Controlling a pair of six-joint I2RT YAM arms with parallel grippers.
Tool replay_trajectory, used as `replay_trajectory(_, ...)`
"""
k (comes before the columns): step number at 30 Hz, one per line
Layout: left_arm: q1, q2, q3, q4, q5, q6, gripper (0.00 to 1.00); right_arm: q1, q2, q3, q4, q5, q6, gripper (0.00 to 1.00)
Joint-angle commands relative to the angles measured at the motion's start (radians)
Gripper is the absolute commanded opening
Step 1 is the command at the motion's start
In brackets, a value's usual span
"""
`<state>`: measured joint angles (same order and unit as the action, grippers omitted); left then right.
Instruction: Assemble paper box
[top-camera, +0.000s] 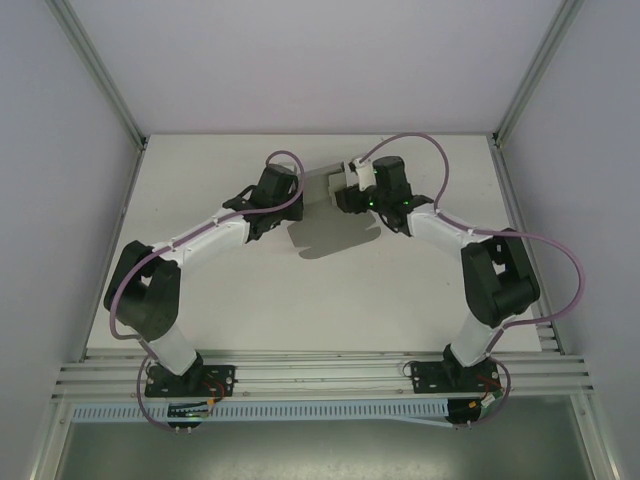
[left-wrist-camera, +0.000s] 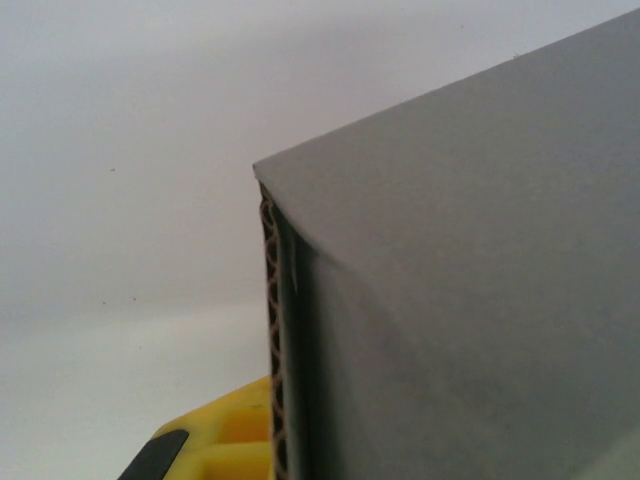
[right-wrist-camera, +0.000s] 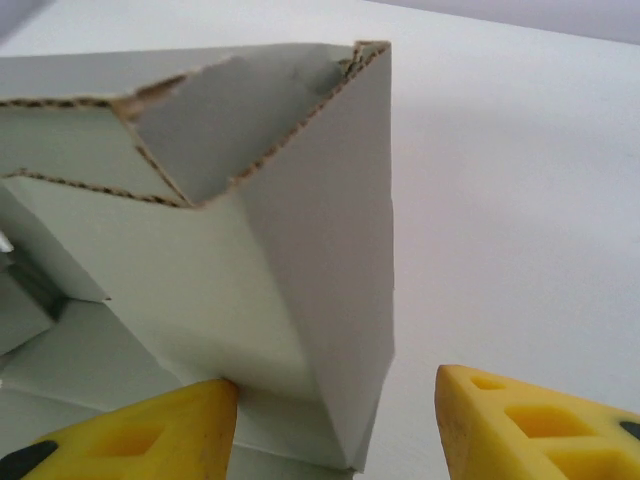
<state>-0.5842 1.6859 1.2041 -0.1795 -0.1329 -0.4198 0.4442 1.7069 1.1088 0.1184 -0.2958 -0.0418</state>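
The paper box (top-camera: 322, 187) is held up off the white surface (top-camera: 250, 300), between the two wrists near the middle of its far half, and a flat grey panel of the box extends toward the front. It is partly folded: grey panels stand at angles to each other, and the brown corrugated core shows along the cut edges.

The left tool (top-camera: 298, 200) reaches the box from the left. Its jaws are clenched on a grey panel (left-wrist-camera: 450, 300) of the box. In the left wrist view this panel runs close past the camera, and its fluted edge drops straight down against the one yellow finger (left-wrist-camera: 215, 445) visible there (the other finger is hidden behind the cardboard).

The right tool (right-wrist-camera: 335, 385) comes in from the right and is released, its two yellow fingers standing apart. A folded corner (right-wrist-camera: 300, 250) of the box points down into the gap between them. The finger (right-wrist-camera: 150, 430) on the left of the right wrist view touches the underside of that corner, while the other finger (right-wrist-camera: 530, 420) stands clear of the cardboard, with bare surface visible between the two. Above the corner, a flap with a ragged edge is tucked inward.
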Motion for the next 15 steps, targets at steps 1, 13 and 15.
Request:
replay_trajectory(1,-0.032,-0.017,0.023,0.054,0.151,0.011,0.0,-0.047,0.015,-0.048,0.207,-0.36,0.05,0.55)
replay_trajectory(13,-0.032,-0.012,0.028,0.059,0.165,0.012,0.0,-0.032,0.012,0.012,0.0,-0.334,-0.074,0.53)
replay_trajectory(15,-0.032,-0.015,0.023,0.065,0.167,0.012,0.0,-0.023,0.018,0.027,-0.024,-0.276,-0.081,0.56)
